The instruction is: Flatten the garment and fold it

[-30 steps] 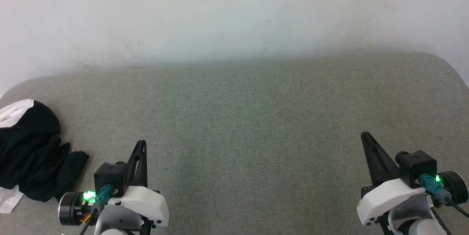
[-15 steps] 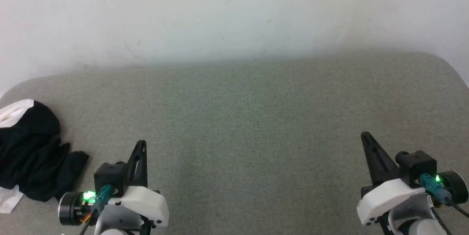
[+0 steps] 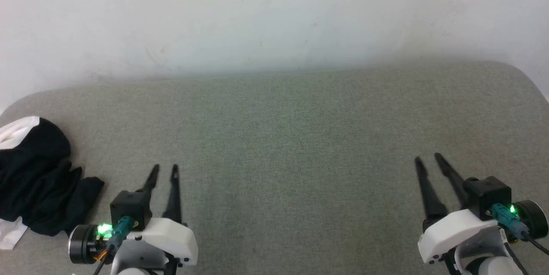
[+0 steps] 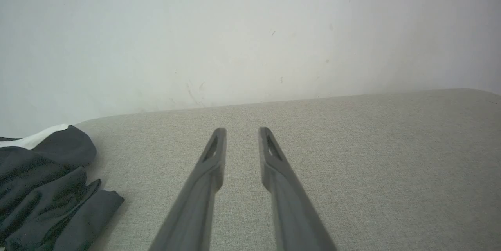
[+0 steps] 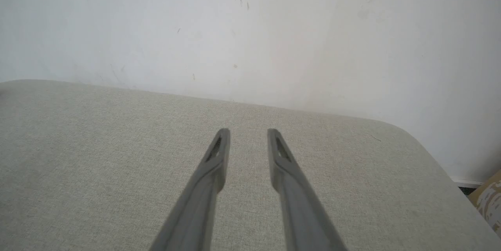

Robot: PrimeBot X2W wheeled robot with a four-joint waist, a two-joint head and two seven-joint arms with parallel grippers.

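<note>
A grey-green fabric-topped bench (image 3: 279,137) with rounded corners stands against a plain white wall (image 3: 274,17). In the head view, the garment (image 3: 38,176) lies crumpled in a heap at about 8 o'clock, at the bench's left edge. Mostly black folds show, with a strip of white at the top of the heap and a scrap of white at its bottom. It is neither flattened nor folded.

The left tool (image 3: 165,167) sits at 7 o'clock, its two dark fingers pointing towards 12 o'clock with a narrow gap between them, released and empty. The garment lies near it, at its 9 o'clock, not touching. The right tool (image 3: 426,158) sits at 4 o'clock, well apart from the garment, fingers likewise parted and gripping nothing, above bare bench.
</note>
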